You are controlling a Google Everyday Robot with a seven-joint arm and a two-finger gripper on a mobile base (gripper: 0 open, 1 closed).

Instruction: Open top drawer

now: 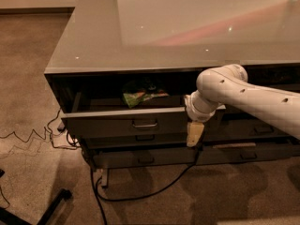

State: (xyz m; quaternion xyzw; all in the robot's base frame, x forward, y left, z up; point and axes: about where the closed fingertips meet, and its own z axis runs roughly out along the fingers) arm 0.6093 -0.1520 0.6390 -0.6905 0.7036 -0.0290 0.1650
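Note:
The top drawer (108,124) of the left stack stands pulled out from under the grey counter. Its dark flat front carries a small metal pull (144,124) at its centre. The inside shows behind the front, with a green packet (140,96) lying in it. My gripper (194,135) hangs downward at the drawer front's right end, over its face and to the right of the pull. The white arm (248,97) reaches in from the right.
The glossy grey countertop (187,27) overhangs the drawers. Two slimmer drawer fronts (145,159) sit below the open one, and another stack (262,128) is partly hidden behind the arm. A black cable (140,191) loops on the carpet; thin wires (28,137) and a black base leg (51,205) lie left.

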